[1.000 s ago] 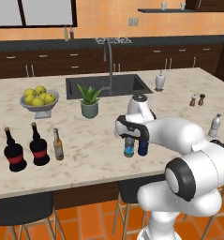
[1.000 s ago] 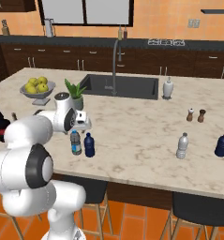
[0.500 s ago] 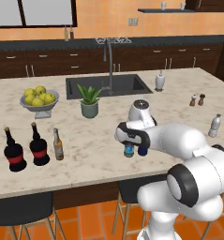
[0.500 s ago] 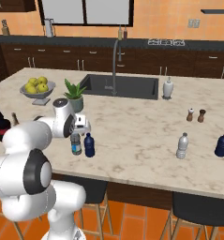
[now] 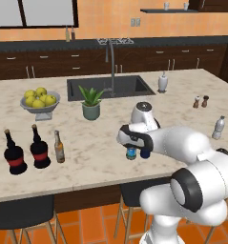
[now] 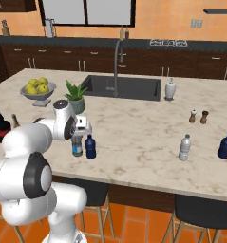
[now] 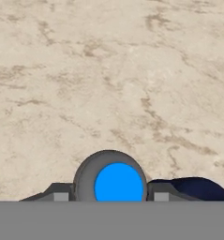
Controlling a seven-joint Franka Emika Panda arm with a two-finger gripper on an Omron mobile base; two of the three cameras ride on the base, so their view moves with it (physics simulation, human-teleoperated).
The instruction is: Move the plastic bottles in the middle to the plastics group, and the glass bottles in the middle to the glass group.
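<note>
Lowered since a second ago, my gripper (image 7: 111,197) straddles the clear plastic bottle (image 6: 77,144) mid-tabletop (image 5: 96,143), jaws closed on its sides. I'd lift carefully; the dark blue bottle (image 6: 90,146) crowds just beside.

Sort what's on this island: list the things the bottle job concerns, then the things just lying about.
Job:
clear bottle with blue label, under the gripper
dark blue bottle
amber bottle
two black bottles
pale plastic bottle

Lying about:
fruit bowl
potted plant
salt and pepper shakers
soap dispenser
</note>
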